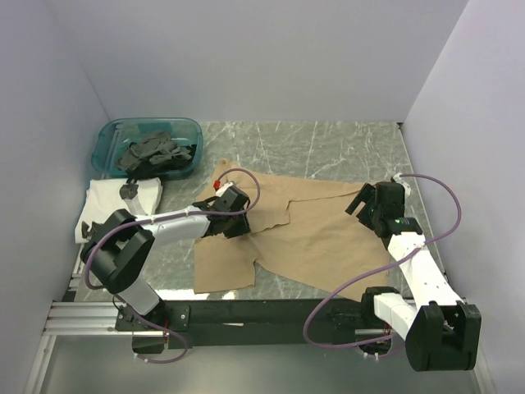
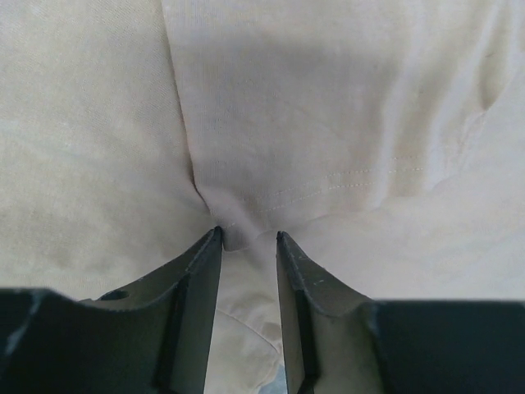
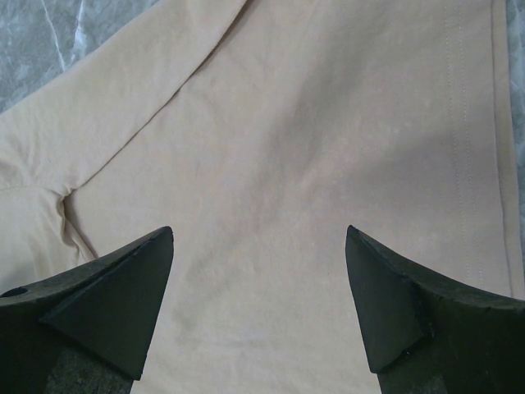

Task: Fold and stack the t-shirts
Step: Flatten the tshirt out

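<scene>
shirt [image 1: 312, 238]: tan, spread flat, centre to near edge; long axis approx left-right.
L gripper [image 2: 248, 238]: part open, at hem fold, shirt's left part.
R gripper [image 3: 258, 246]: spread wide over right part, nothing held.

The left gripper [image 2: 248, 236] held its two dark fingers [image 2: 195, 275] partly open at a puckered fold of the tan t-shirt [image 2: 271, 123]. A stitched hem ran rightward just above the fingertips, and creases rose from them.
</scene>
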